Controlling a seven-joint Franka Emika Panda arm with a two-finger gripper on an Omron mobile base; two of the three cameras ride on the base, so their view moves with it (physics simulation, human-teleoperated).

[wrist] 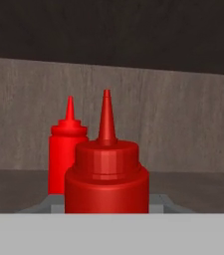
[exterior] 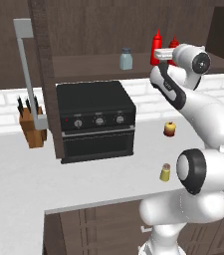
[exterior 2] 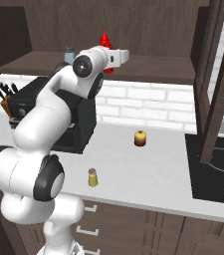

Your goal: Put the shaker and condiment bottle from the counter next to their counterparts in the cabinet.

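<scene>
Red bottle in the claw: the condiment bottle [wrist: 106,174] is sitting right in front of the hand camera, between the finger tips, with the taller red bottle [wrist: 67,152] standing just behind it and to its left on the cabinet [exterior: 108,30] shelf.
Step in hand: the robot is placing the condiment bottle beside its counterpart; whether its base is already resting on the shelf I cannot tell.
Claw: the gripper [exterior: 162,55] is reaching into the open shelf, jaws narrowed around the bottle's body and seemingly gripping it.
Next move, as I judge it: setting the bottle down upright, near the taller one without knocking it, then letting go and backing straight out.
Yellow shaker [exterior: 165,172]: standing on the counter [exterior: 24,169] near the front edge, not yet moved.
Blue-grey shaker [exterior: 126,59]: waiting on the shelf, left of the red bottles.
Risk: tipping either bottle while pulling away.
</scene>
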